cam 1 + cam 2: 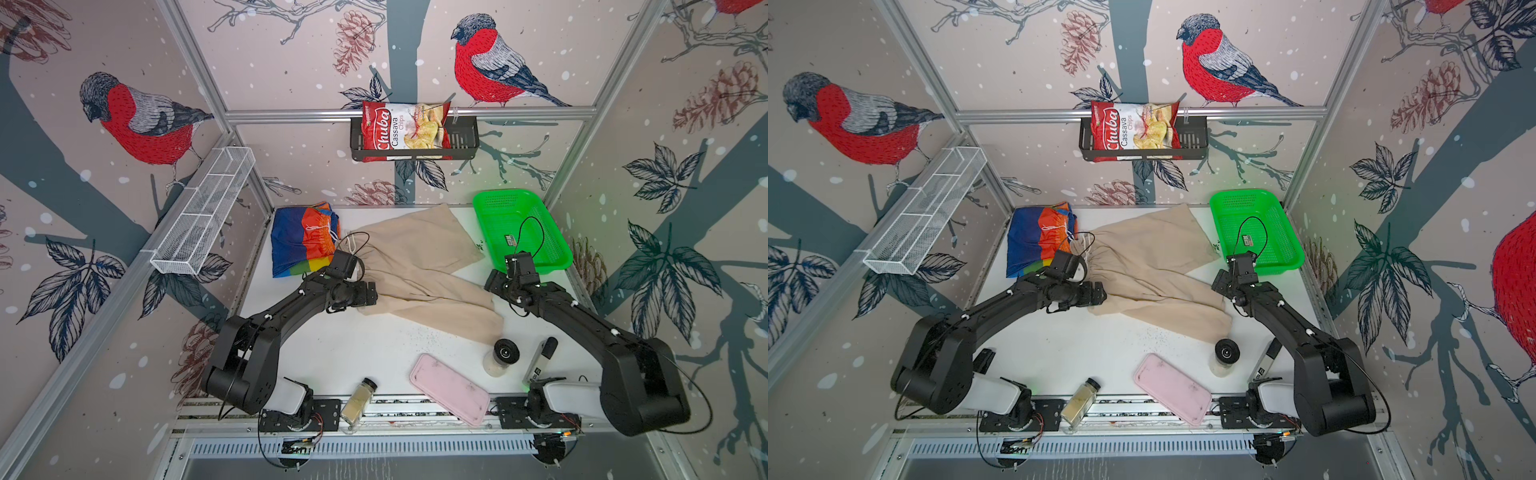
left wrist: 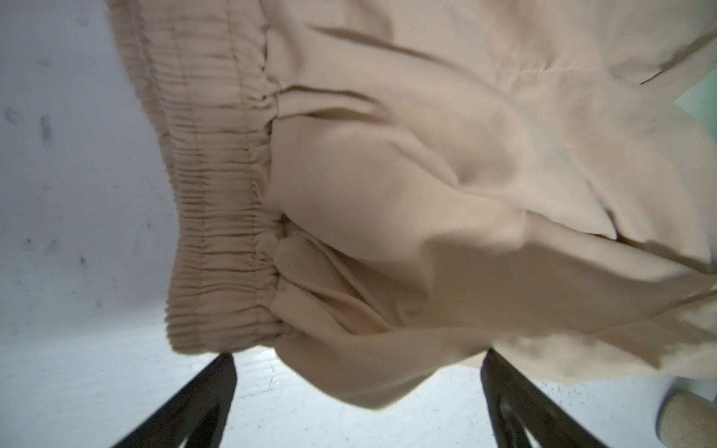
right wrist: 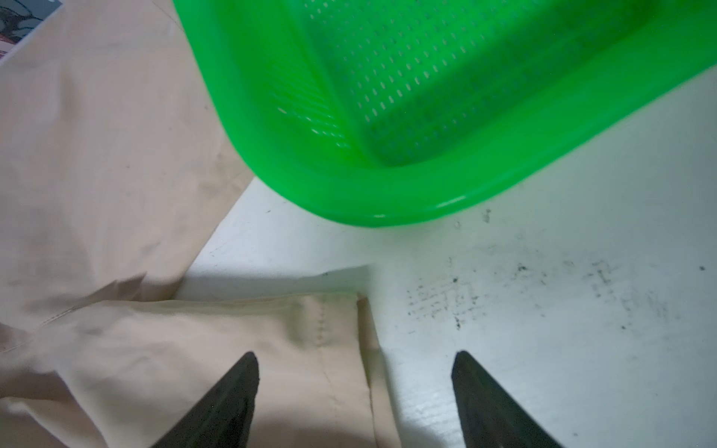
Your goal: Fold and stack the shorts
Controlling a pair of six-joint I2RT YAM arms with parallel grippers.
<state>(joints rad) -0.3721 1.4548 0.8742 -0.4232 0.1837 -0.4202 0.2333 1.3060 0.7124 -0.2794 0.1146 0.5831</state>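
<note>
Beige shorts [image 1: 419, 266]: laid open across the middle of the white table [image 1: 332, 353]. You see the gathered waist toward the left arm and the two legs fanned toward the right arm, one to the far side and one to the near side.
Rainbow shorts [image 1: 301, 239]: folded flat at the far left corner of the table with the white drawstring on top, just beside the beige waist.
Left gripper [image 2: 357, 362]: fingers spread wide, nothing pinched. You find the corner of the elastic waist right at one fingertip, with beige cloth reaching in between the fingers.
Right gripper [image 3: 357, 357]: jaws well apart, nothing clamped. One finger [image 3: 225, 407] sits over the hem of the near beige leg and the other over bare table.
Green basket [image 3: 426, 186]: on the far right of the table, just beside the far beige leg and near the right gripper.
Stack status: the two pairs lie side by side, neither on the other, and the beige pair is unfolded.
Near edge: pink tray [image 1: 449, 395] and spice jar [image 1: 358, 401], well apart from both pairs.
</note>
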